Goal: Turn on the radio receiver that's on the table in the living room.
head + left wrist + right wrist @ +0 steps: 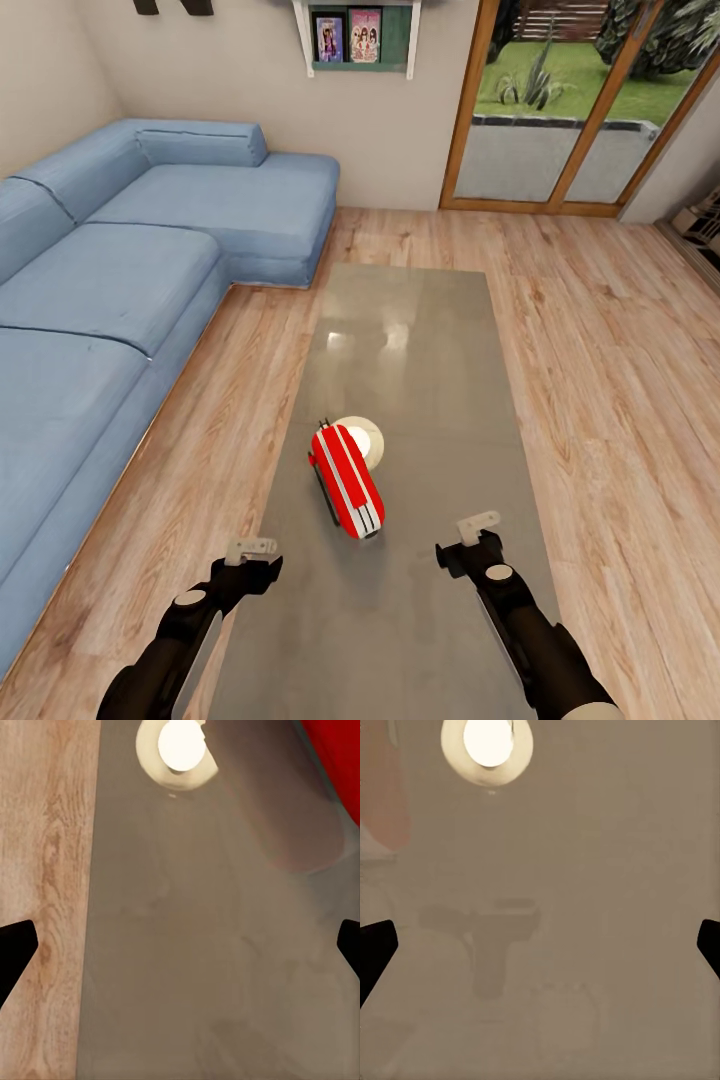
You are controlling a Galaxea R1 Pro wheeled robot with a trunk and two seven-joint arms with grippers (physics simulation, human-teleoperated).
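Writing: two picture covers are standing in the wall shelf at the far side, too small to read; dark letter shapes on the wall are being cut off by the top edge. No legible marking is showing on the radio receiver.

Radio receiver: red with white stripes, lying on the table in its near half, left of the centre line, long axis running near to far. A thin black handle is showing along its left side. A round white light reflection is glowing on the glossy top just right of its far end.

Left claw: hovering over the near left edge of the table, near-left of the radio and apart from it, fingers spread wide, empty. In the left wrist view the radio is showing as a red corner at the top right, over the table top.

Right claw: hanging over the table near-right of the radio, apart from it, released and empty.

Surroundings: blue L-shaped sofa is lining the left side, with a strip of wood floor between it and the table. Glass doors are standing at the far right. Open floor is lying right of the table; the table's far half is offering bare surface.
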